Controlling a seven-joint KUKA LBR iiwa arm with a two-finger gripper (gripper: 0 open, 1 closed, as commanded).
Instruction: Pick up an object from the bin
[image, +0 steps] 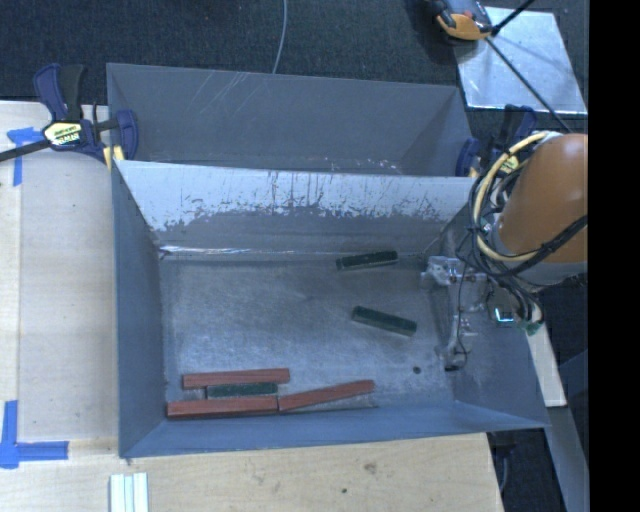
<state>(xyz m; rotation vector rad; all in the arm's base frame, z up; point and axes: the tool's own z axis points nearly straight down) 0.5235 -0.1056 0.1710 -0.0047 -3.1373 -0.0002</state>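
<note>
The gripper (453, 360) stands low in the right part of the bin (300, 200), close to the foot of the sloping right wall and towards the near corner. Nothing shows in its grasp, and whether its grasping end stands apart or together cannot be told. The nearest thing is a dark green flat bar (384, 321), lying slightly askew on the bin floor just to the left of the gripper and apart from it. A second dark green bar (367, 261) lies farther back, near the far wall. Well to the left, along the near wall, lies a cluster of reddish-brown bars (236, 378) with another green bar (240, 390) packed among them, several apparently touching. Risks, as judged: the gripper is not over any bar, so a closure here would likely take nothing. With the right wall so near, a descent or sideways move could scrape or strike the slope. The nearest bar is thin and lies flat, so a misaligned approach could push it along the floor or pinch only one end, letting it pivot and drop. In the near-left cluster the bars crowd together, so a grasp could catch two or jam against the wall.
</note>
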